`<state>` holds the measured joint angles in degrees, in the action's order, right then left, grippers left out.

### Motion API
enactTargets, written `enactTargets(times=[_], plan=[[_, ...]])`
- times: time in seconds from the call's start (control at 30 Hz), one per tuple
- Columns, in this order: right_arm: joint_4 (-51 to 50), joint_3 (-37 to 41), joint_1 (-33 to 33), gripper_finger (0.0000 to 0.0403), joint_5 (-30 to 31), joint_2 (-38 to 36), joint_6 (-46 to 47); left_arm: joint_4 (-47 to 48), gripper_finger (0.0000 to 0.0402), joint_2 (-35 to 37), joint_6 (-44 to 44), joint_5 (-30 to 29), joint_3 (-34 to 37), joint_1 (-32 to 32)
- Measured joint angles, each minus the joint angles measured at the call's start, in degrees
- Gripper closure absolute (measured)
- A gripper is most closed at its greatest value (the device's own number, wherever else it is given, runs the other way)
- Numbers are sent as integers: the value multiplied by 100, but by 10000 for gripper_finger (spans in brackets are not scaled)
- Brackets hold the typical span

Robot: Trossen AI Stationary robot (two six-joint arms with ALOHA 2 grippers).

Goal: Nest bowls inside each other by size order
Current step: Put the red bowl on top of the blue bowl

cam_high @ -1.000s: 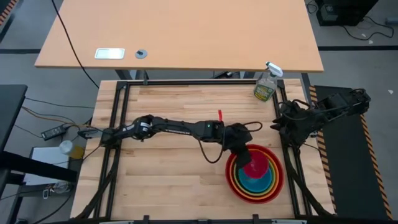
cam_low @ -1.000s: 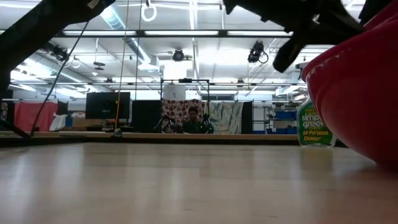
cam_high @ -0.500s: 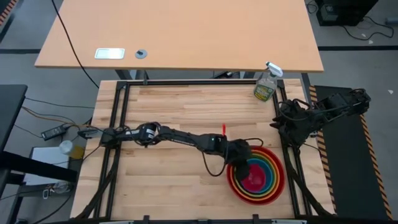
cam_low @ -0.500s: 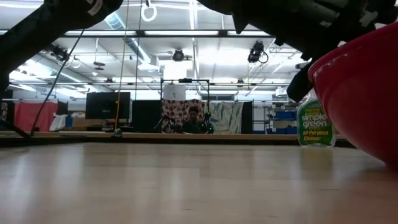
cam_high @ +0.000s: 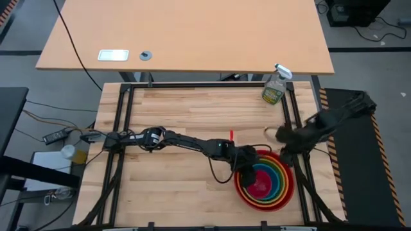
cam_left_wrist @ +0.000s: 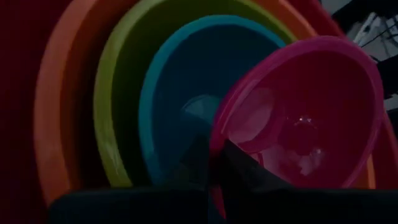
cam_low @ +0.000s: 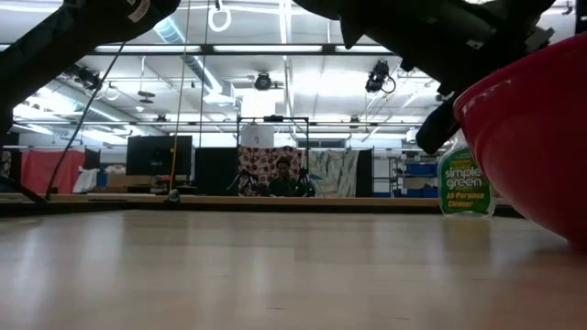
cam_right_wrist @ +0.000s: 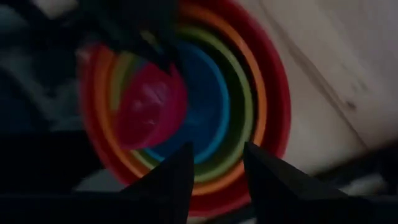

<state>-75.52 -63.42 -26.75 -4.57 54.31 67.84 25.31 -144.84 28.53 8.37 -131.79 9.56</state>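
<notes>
pink bowl (cam_high: 259,187) now down in the nested stack, left gripper (cam_left_wrist: 211,163) pinching its rim.

you lowered it over the last second: it rode above the blue bowl (cam_left_wrist: 180,87), and now it sits tilted inside it, with green (cam_left_wrist: 118,106), orange (cam_left_wrist: 62,118) and red bowl (cam_high: 289,190) ringed around. your right gripper (cam_right_wrist: 214,163), fingers spread, has swung from beside the spray bottle (cam_high: 275,86) to the red bowl's edge. the order looks complete; my guess is only the release remains.
</notes>
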Motion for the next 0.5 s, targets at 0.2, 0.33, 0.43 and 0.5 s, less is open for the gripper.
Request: enactTargets(times=[0.2,0.33,0.43,0.5], plan=[[249,4,-607,259,244,717,1003,345,385,13,419,3,-11,-96],[412,4,-1040,258,582,1028,1715,380,385,13,614,17,-9,-145],[443,4,-1267,251,773,1322,1997,376,385,13,660,25,-9,-164],[530,4,-1342,243,835,1547,2101,386,385,13,662,23,-9,-168]])
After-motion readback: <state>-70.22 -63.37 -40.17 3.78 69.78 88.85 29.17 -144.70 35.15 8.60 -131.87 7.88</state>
